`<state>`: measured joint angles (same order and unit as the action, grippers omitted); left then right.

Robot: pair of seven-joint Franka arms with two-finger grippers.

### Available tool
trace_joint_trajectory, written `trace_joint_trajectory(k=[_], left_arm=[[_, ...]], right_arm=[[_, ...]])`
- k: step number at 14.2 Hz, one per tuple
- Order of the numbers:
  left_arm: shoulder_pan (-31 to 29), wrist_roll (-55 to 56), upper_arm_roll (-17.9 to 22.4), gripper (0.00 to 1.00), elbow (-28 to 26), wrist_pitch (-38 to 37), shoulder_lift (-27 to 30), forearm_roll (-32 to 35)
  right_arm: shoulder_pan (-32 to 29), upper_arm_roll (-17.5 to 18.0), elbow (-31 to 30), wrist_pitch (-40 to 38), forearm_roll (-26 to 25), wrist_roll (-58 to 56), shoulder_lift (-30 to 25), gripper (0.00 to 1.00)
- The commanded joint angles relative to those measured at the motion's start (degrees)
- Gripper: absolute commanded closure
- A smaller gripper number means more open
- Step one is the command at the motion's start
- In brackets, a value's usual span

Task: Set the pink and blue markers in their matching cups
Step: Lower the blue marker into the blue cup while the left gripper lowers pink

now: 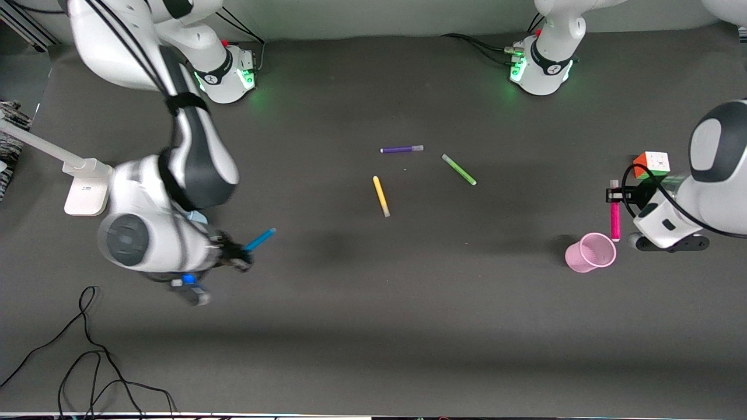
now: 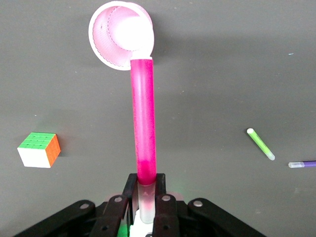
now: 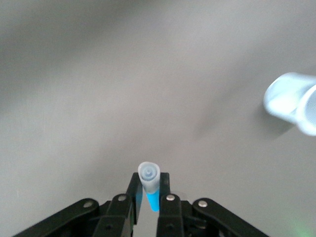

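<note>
Both carries are under way: the left gripper (image 2: pixel 146 197), jaws clamping the pink marker (image 2: pixel 142 123), must lower it into the pink cup (image 1: pixel 590 252); the right gripper (image 3: pixel 149 197), jaws clamping the blue marker (image 1: pixel 259 239), must reach the blue cup (image 3: pixel 292 102).

Table's dark cover (image 1: pixel 373 326) is looking matt, kinda cloth-like. Pink cup (image 1: pixel 590 252) beside it is showing translucent ribbed plastic; pink marker (image 2: pixel 143 123) is gleaming smooth, glossy plastic.

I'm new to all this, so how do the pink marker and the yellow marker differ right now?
The pink marker is held in the left gripper beside the pink cup; the yellow marker lies loose on the table, mid-table. Pink looks slightly longer. Both are slim pens.
</note>
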<state>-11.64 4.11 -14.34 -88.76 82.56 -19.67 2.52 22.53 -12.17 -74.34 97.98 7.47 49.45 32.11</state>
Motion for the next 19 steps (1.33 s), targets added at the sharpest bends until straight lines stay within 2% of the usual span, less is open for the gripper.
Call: trace_joint_trajectory(k=[1, 4, 5, 7, 8, 10, 12, 14, 16, 17, 18, 19], left_arm=[[0.39, 0.64, -0.25, 1.00, 8.40, -6.68, -6.85, -0.23], [0.74, 0.81, 0.81, 1.00, 19.73, -16.00, -17.30, 3.97], [0.74, 0.81, 0.90, 1.00, 21.16, -16.46, -19.60, 5.12], [0.48, 0.55, 1.59, 1.00, 21.17, -14.98, -22.50, 5.83], [0.65, 0.55, 2.47, 1.00, 21.17, -13.92, -23.91, 5.92], [0.83, 0.55, 2.57, 1.00, 21.17, -11.90, -25.24, 6.18], [1.18, 0.55, 2.57, 1.00, 21.09, -10.49, -26.12, 6.27], [1.27, 0.55, 2.48, 1.00, 21.09, -9.96, -26.65, 6.19], [1.44, 0.55, 2.48, 0.99, 20.91, -7.86, -27.18, 6.19], [1.36, 0.46, 2.48, 0.70, 20.91, -7.33, -27.27, 6.19], [1.36, -0.49, 2.48, 0.24, 20.82, -6.89, -27.35, 6.19], [1.44, -1.03, 2.48, 0.00, 20.82, -6.19, -27.35, 6.19]], right_arm=[[0.94, -4.43, -4.85, 2.74, -4.73, 0.48, -4.86, 1.00], [0.94, -7.24, -9.40, 8.61, -8.43, 0.39, -7.49, 1.00], [1.02, -8.12, -12.55, 11.07, -10.01, 0.13, -9.42, 1.00], [0.76, -8.57, -20.28, 15.55, -15.62, -0.84, -14.25, 1.00], [0.67, -8.92, -23.54, 16.53, -16.69, -3.45, -16.53, 1.00], [0.93, -11.46, -27.86, 16.63, -16.79, -8.73, -18.57, 1.00], [0.94, -11.82, -32.25, 16.72, -17.92, -11.99, -19.36, 1.00], [0.85, -12.26, -39.71, 20.65, -19.69, -12.44, -23.48, 1.00], [1.02, -12.53, -44.04, 23.04, -19.69, -12.44, -24.99, 1.00], [1.02, -12.53, -45.01, 23.31, -19.78, -12.44, -24.99, 1.00], [1.02, -12.53, -45.97, 24.79, -19.78, -12.44, -24.99, 1.00], [1.02, -12.53, -47.29, 26.46, -19.78, -12.53, -24.99, 1.00]])
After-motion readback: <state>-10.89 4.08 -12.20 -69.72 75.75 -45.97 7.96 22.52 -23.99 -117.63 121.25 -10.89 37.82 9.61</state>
